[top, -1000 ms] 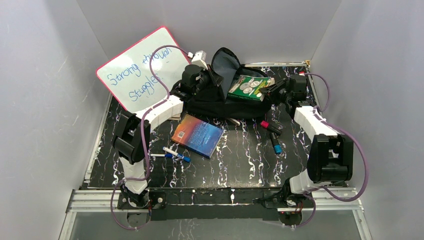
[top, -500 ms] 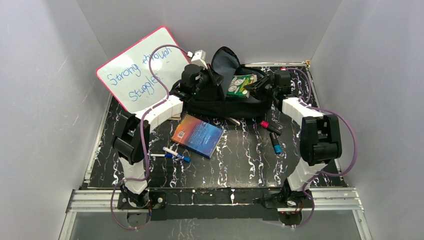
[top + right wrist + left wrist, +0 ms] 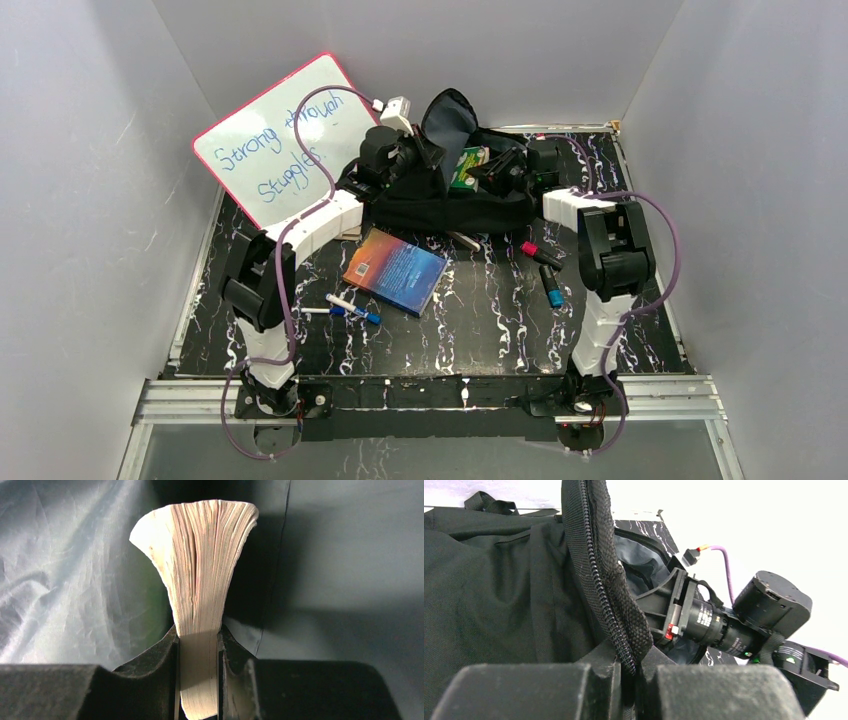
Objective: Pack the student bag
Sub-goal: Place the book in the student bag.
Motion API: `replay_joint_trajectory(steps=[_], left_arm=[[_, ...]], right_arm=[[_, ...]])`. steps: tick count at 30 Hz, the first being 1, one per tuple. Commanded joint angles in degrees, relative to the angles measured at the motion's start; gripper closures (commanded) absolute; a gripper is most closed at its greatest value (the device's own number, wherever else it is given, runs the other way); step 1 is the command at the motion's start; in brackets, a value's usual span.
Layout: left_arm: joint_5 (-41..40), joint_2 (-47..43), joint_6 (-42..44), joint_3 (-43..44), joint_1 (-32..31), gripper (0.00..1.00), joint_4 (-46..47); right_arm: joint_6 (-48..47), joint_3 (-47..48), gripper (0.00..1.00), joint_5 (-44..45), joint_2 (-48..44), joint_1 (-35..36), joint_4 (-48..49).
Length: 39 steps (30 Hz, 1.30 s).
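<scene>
The student bag [image 3: 440, 208], black with a grey lining [image 3: 70, 565], lies at the back of the table with its mouth facing up. My left gripper [image 3: 420, 157] is shut on the bag's zipper edge [image 3: 599, 580] and holds the flap up; in the left wrist view the jaws [image 3: 634, 672] pinch that rim. My right gripper [image 3: 497, 170] is shut on a green-covered book [image 3: 467, 166] that is partly inside the opening. The right wrist view has my right gripper [image 3: 198, 647] clamped on the book's fanned pages [image 3: 200, 570], grey lining all around.
A whiteboard [image 3: 275, 140] leans at the back left. A blue book [image 3: 396, 270] lies in front of the bag, with two markers [image 3: 352, 308] near it. A red-capped marker [image 3: 538, 252] and a blue-capped one [image 3: 553, 290] lie to the right. A pen [image 3: 463, 240] rests by the bag.
My right arm has swung left, carrying the green book from over the bag's right end into its opening. The left gripper has kept its hold on the flap.
</scene>
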Motion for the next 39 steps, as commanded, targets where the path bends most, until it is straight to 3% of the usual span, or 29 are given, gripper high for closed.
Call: replay_joint_trajectory(steps=[1,8,16,19,22,32,39], left_arm=[[-1.4,-6.5,0.4,0.4,0.7,1.00,4.5],[-1.8,-6.7,0.5,0.4,0.7,1.00,4.3],[-2.1,-7.2,0.9,-0.8,0.7,1.00,4.6],[-2.4,-7.5,1.0,-1.5,0.7,1.00,4.6],[-2.7,-7.8,1.1,-2.4,0.7,1.00,4.8],[-3.2,-8.4,1.3,-3.3,0.9,1.00,4.6],[-2.7,-8.0,1.9,-3.9,1.1,1.00,3.5]], right_arm=[[3.0,5.5,1.00,-2.3,2.2,0.9,13.7],[3.9,9.0,1.00,-1.6,7.2,3.0,14.3],[-1.8,11.7,1.00,0.4,10.7,3.9,4.2],[-5.2,12.5,0.91,3.4,10.5,4.0,-1.0],[-8.2,14.4,0.72,5.9,10.1,4.0,-6.2],[-17.4,17.6,0.24,16.2,4.6,3.9,-19.5],[-24.4,13.6,0.21,23.5,-4.2,3.8,-24.3]])
